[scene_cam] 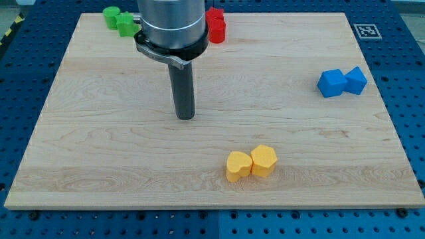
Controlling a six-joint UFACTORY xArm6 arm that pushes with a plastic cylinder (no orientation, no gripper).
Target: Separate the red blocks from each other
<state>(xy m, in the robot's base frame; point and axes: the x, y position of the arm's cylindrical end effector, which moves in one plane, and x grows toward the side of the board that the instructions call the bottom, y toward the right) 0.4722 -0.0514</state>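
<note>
Two red blocks touch each other at the view's top, just right of the arm: one (pixel 214 16) behind and a round one (pixel 217 31) in front of it. The arm's body hides part of the rear one. My tip (pixel 185 117) rests on the board near its middle, well below and a little left of the red blocks, touching no block.
Two green blocks (pixel 118 19) touch at the top left, partly behind the arm. Two blue blocks (pixel 340 82) touch at the right. Two yellow blocks (pixel 251 163) touch near the bottom middle. The wooden board (pixel 99 133) lies on a blue pegboard table.
</note>
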